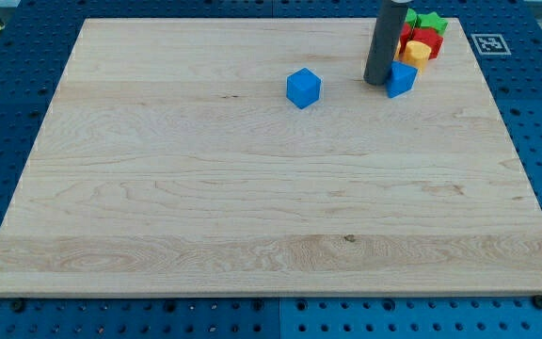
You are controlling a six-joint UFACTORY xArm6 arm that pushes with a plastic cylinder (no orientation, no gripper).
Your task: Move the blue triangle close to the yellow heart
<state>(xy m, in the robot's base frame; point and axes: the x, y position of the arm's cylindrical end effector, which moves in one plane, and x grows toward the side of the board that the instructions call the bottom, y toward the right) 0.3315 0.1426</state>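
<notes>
A large pale wooden board (271,188) fills most of the frame, resting on a blue pegboard table (7,75) that shows around its edges. One dark cylindrical rod (386,38) comes down from the top edge in the upper right of the frame; my tip (377,82) rests on the board, touching or just beside the left side of the blue triangle (402,79). The rod has no jaws, so it grips nothing and only presses sideways. One blue cube (303,88) sits alone in the upper middle of the frame, well apart to the left of the tip. In the upper right corner of the board a tight cluster of small blocks stands right behind the blue triangle: one yellow heart (417,52) just above and right of the triangle and apparently touching it, two red blocks (426,40) behind that, and one green star (431,23) nearest the top edge. More of the cluster may be hidden behind the rod. One white square marker tag (487,43) lies on the table at the far upper right.
</notes>
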